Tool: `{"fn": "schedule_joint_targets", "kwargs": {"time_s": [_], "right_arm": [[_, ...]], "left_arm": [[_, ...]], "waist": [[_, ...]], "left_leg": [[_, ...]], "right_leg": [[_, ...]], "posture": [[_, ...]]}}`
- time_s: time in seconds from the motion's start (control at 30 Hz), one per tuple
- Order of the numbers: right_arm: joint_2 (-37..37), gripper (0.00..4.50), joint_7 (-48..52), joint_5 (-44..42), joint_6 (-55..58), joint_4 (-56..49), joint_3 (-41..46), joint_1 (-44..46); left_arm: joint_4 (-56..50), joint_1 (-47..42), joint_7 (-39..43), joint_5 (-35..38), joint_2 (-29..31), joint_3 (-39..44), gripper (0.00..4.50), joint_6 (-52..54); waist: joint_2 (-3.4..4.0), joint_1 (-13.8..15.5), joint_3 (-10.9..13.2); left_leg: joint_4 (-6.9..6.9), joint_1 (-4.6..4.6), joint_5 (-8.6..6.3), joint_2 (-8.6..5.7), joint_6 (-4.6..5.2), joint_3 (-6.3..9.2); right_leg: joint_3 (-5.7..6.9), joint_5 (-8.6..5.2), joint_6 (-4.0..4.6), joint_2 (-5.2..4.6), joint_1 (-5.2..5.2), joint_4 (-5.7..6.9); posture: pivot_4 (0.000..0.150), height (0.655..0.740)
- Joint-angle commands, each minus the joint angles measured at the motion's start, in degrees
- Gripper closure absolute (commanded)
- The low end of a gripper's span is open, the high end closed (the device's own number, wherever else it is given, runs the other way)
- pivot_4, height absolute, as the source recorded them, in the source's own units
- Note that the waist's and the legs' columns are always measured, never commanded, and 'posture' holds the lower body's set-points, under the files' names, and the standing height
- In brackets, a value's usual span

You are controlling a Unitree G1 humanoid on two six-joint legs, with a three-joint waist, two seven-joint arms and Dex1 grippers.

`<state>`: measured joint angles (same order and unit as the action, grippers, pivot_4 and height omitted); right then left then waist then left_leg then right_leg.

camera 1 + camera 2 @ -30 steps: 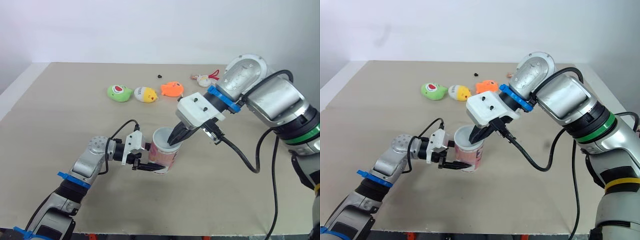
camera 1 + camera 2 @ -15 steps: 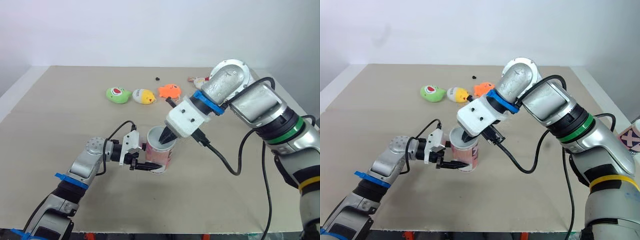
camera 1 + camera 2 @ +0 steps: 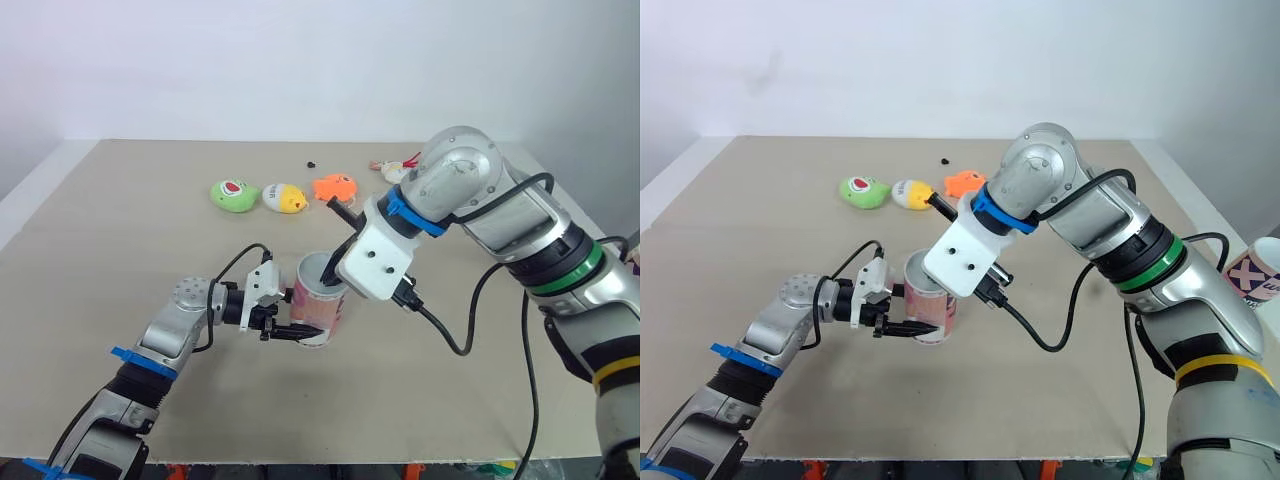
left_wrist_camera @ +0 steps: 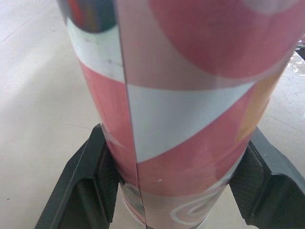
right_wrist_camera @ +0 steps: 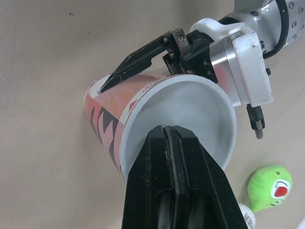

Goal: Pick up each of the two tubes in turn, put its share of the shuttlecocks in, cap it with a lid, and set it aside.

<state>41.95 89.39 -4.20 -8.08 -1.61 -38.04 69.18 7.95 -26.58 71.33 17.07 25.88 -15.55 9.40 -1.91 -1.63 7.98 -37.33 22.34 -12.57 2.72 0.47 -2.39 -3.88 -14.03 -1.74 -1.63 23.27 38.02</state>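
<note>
Beige desk [image 3: 120, 230], plain white wall behind.

Nearest: left pincer [image 3: 305, 335] clamped on the tube [image 3: 318, 312], one finger on each side of it, low down near the base. Tube stands on the desk near the middle, base down, long axis close to vertical, mouth upward, white lid on.

Tube look: pink-red body with white and orange patches, a row of black triangles near the rim, plain white lid. Whether anything lies at the bottom cannot be told.

Right pincer [image 3: 330, 270]: fingers pressed together, nothing seen between them, tips pressing on the lid. It comes in on a slant from above and from the robot's right. Judgement: any retreat should follow the tube's axis upward; a sideways pull would catch the rim and tip the tube against the left grip.

Far side: green toy [image 3: 233, 193], yellow toy [image 3: 284, 198], orange toy [image 3: 336, 187] in a row, well apart from the tube.
</note>
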Motion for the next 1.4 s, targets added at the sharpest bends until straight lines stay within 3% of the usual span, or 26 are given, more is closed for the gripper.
{"fn": "schedule_joint_targets", "kwargs": {"time_s": [0.03,0.17,0.27,0.4,0.53,0.8,0.87,0.93,0.97,1.2,1.23,1.4], "right_arm": [[-1.0,4.44,3.1,2.0,3.9,2.3,-5.7,-5.0],[-2.6,4.44,3.1,-13.5,23.1,3.2,2.6,-1.8],[-1.6,4.44,3.1,-16.8,28.5,3.8,7.0,-1.3],[1.0,4.44,2.2,-20.9,35.0,2.8,13.9,-3.0],[4.5,4.44,-2.5,-26.0,41.9,-0.4,23.1,-8.4],[10.1,4.44,-15.9,-30.2,48.9,-10.2,40.7,-24.8],[10.7,4.5,-18.8,-29.5,49.1,-13.0,42.5,-29.8],[10.7,3.84,-21.9,-29.0,49.5,-15.3,43.8,-35.3],[10.5,3.44,-23.2,-29.3,49.9,-16.2,44.4,-37.5],[8.0,0.27,-29.2,-31.1,51.0,-18.4,46.6,-45.8],[7.9,0.05,-29.4,-31.2,51.0,-18.6,46.5,-46.7],[7.1,0.05,-30.0,-31.6,50.9,-19.0,45.2,-49.6]], "left_arm": [[-0.7,-0.4,0.2,0.5,0.0,1.2,1.75,-0.4],[0.3,-0.3,0.4,0.1,-0.4,1.0,1.75,-1.5],[0.7,-0.3,0.8,0.4,-1.0,1.4,1.75,-2.5],[1.2,-0.3,1.0,1.2,-1.8,2.1,1.75,-3.9],[0.9,-0.4,1.5,1.3,-1.5,2.3,1.75,-4.8],[1.0,-1.7,3.7,-0.4,1.4,0.9,1.75,-5.5],[1.7,-2.6,3.6,-0.5,1.5,1.0,1.0,-5.2],[2.2,-3.3,4.5,-0.7,1.8,0.7,0.14,-5.7],[2.4,-3.5,4.8,-0.7,1.8,0.8,0.0,-6.0],[0.7,-3.8,5.8,0.6,2.5,1.9,0.0,-4.2],[0.9,-3.8,4.8,-0.1,2.3,2.5,0.0,-6.0],[-6.2,-1.0,8.1,3.7,8.2,4.8,0.0,-0.1]], "waist": [[0.01,0.0,-0.1],[0.11,0.2,0.0],[0.4,0.4,0.2],[0.5,0.7,0.3],[0.49,1.1,0.4],[0.62,1.5,0.8],[0.6,1.6,0.8],[0.6,1.5,0.8],[0.61,1.4,0.9],[0.6,1.4,1.0],[0.59,1.4,1.0],[0.53,1.1,1.0]], "left_leg": [[0.0,-0.02,-0.01,0.01,-0.02,0.0],[0.06,0.01,-0.04,0.09,-0.06,-0.06],[0.17,0.46,0.01,0.09,0.01,-0.2],[0.01,1.72,0.0,0.0,0.02,-0.02],[-0.13,2.5,-0.08,-0.22,0.12,0.05],[-0.14,2.53,-0.11,0.01,0.17,0.21],[-0.13,2.44,-0.11,0.08,0.17,0.3],[-0.12,2.38,-0.11,0.11,0.17,0.28],[-0.13,2.36,-0.1,0.12,0.17,0.29],[-0.2,2.37,-0.09,0.16,0.15,0.24],[-0.2,2.38,-0.09,0.16,0.15,0.24],[-0.2,2.37,-0.09,0.23,0.15,0.23]], "right_leg": [[0.17,0.01,0.02,-0.22,0.02,0.0],[1.38,0.15,0.25,-1.08,0.17,0.0],[1.71,0.38,0.63,-1.29,0.38,0.0],[2.15,0.25,0.29,-0.98,1.25,-0.01],[2.16,0.4,-0.16,-0.92,1.81,-0.05],[2.22,0.34,0.01,-0.36,1.79,-0.16],[2.31,0.31,0.06,-0.27,1.69,-0.16],[2.29,0.3,0.04,-0.22,1.66,-0.14],[2.27,0.29,0.02,-0.18,1.65,-0.12],[2.16,0.31,-0.1,-0.1,1.68,-0.08],[2.16,0.31,-0.1,-0.1,1.68,-0.08],[2.13,0.32,-0.09,-0.02,1.7,-0.08]], "posture": [[0.15,0.74],[0.15,0.74],[0.15,0.74],[0.15,0.74],[0.15,0.74],[0.15,0.74],[0.15,0.74],[0.15,0.74],[0.15,0.74],[0.15,0.74],[0.15,0.74],[0.15,0.74]]}}
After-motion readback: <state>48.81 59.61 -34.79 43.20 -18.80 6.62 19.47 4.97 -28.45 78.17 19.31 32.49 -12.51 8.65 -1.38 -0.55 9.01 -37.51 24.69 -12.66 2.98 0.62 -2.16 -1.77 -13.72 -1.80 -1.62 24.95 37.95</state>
